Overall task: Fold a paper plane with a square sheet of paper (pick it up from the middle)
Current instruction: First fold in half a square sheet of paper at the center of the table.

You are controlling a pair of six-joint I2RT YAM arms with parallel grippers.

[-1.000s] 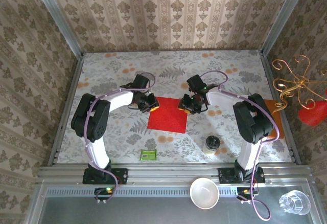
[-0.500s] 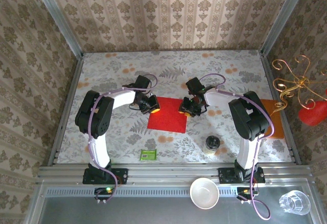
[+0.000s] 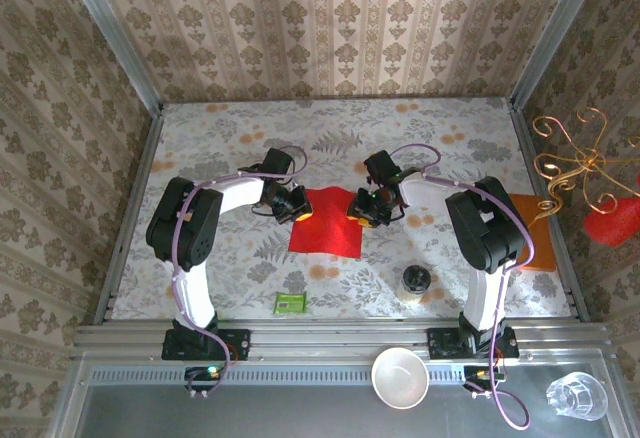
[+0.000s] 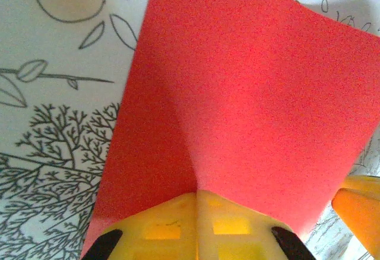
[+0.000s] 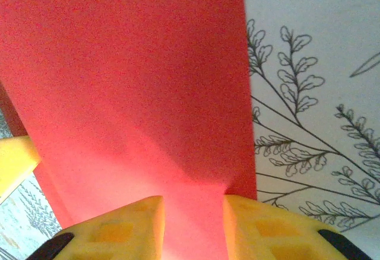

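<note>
The square sheet of paper [image 3: 325, 225] is bright red and lies on the flowered tablecloth between the two arms. My left gripper [image 3: 298, 208] is at its left edge. In the left wrist view the yellow jaws meet with no gap, so the left gripper [image 4: 197, 196] is shut on the paper [image 4: 237, 94], and a raised ridge runs up from the pinch. My right gripper [image 3: 363, 208] is at the sheet's right edge. There the yellow fingers [image 5: 261, 224] stand apart, with the paper [image 5: 130, 82] showing in the gap of the right gripper [image 5: 193, 212].
A small green packet [image 3: 291, 303] and a lidded jar [image 3: 415, 282] sit near the front of the table. An orange pad [image 3: 530, 220] lies at the right edge. A white bowl [image 3: 400, 377] and a glass [image 3: 577, 395] stand on the front ledge.
The left jaws have closed onto the paper's left edge. Both arms have shifted slightly toward the sheet, and the paper has buckled up into a ridge.
</note>
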